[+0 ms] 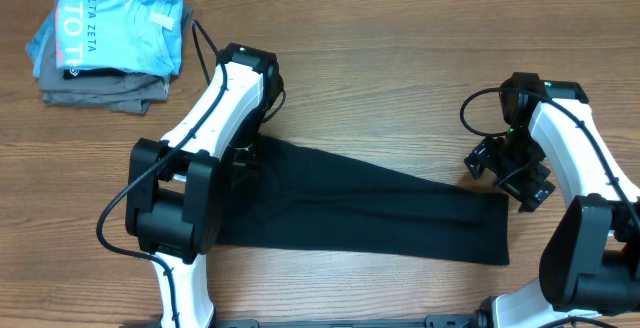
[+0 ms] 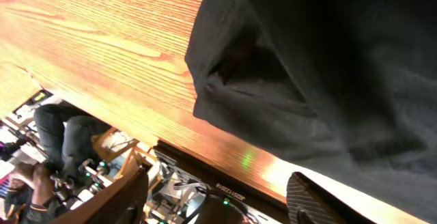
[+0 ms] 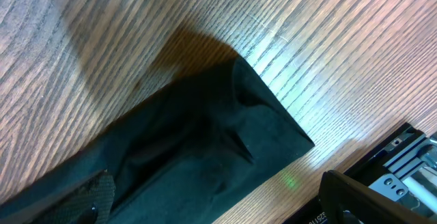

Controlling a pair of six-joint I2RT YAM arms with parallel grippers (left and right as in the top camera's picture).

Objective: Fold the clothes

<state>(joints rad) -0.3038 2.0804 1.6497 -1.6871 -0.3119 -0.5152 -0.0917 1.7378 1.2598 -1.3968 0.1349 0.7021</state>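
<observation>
Shirt: black T-shirt (image 1: 380,213) lies as a long band on the surface (image 1: 400,58) | my left end effector (image 2: 217,183): jaws apart above its left end, empty | my right end effector (image 3: 218,183): wide above its right end, empty | far beyond its left end: light blue T-shirt (image 1: 115,23) on grey folded garments (image 1: 100,93)

left arm (image 1: 212,106): on my screen it stretches up and away from its base, with a bend at the elbow, wrist tucked underneath
left gripper (image 2: 218,202): jaws spread, both fingers (image 2: 121,200) just poking in at the bottom of the wrist cam
right arm (image 1: 588,158): same bent-elbow pose, leaning inward
right gripper (image 3: 225,198): jaws wide apart, pointing down
</observation>
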